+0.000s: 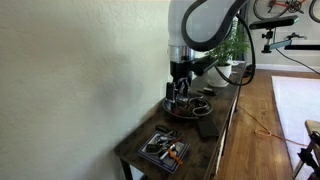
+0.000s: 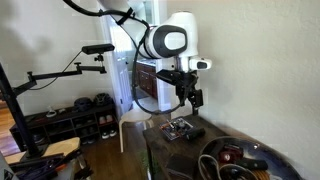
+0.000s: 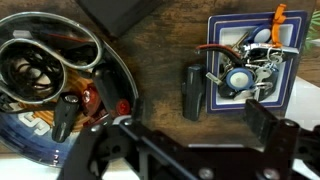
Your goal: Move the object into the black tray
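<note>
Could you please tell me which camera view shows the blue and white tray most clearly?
The wrist view: it looks down on the blue and white tray, showing its rim and small items, including an orange item. In the second exterior view the tray is small and far off, contents indistinct.

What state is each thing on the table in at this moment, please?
Gripper: open, empty, raised over the table.
Tray: flat on the table, holding small mixed items.
Dish: upright, crowded with mixed items.
Black block: lying beside the tray, outside it.
Black slab: lying flat, partly cut off by the wrist view's edge.
</note>
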`<act>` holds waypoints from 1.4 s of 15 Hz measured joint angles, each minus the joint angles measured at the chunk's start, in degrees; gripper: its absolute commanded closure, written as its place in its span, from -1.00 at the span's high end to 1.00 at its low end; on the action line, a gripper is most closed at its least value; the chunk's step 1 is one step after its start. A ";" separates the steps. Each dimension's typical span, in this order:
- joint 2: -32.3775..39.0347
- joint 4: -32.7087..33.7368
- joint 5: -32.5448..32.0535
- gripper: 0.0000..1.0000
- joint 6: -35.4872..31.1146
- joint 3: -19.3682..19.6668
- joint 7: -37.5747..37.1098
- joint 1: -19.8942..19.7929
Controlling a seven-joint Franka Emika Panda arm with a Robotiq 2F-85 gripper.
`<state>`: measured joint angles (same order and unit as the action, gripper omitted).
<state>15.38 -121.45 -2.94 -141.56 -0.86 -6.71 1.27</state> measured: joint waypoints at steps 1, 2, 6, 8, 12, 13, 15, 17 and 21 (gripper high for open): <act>0.00 0.00 0.00 1.00 0.00 0.00 -0.02 0.00; 0.00 0.00 0.00 1.00 0.00 0.00 -0.04 0.00; 0.49 0.06 0.00 1.00 0.00 0.02 -0.03 0.00; 1.43 0.58 0.26 1.00 -0.17 0.01 -0.03 0.00; 5.50 3.95 0.78 1.00 -0.37 -0.08 -0.03 0.04; 6.69 5.05 0.79 1.00 -0.39 -0.14 -0.03 0.07; 9.04 7.41 0.91 1.00 -0.42 -0.34 -0.03 0.16; 11.35 9.77 0.94 1.00 -0.42 -0.46 -0.03 0.30; 15.94 14.34 1.17 1.00 -0.42 -0.55 -0.03 0.41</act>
<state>31.31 -107.12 -1.77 -141.98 -1.41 -6.74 1.69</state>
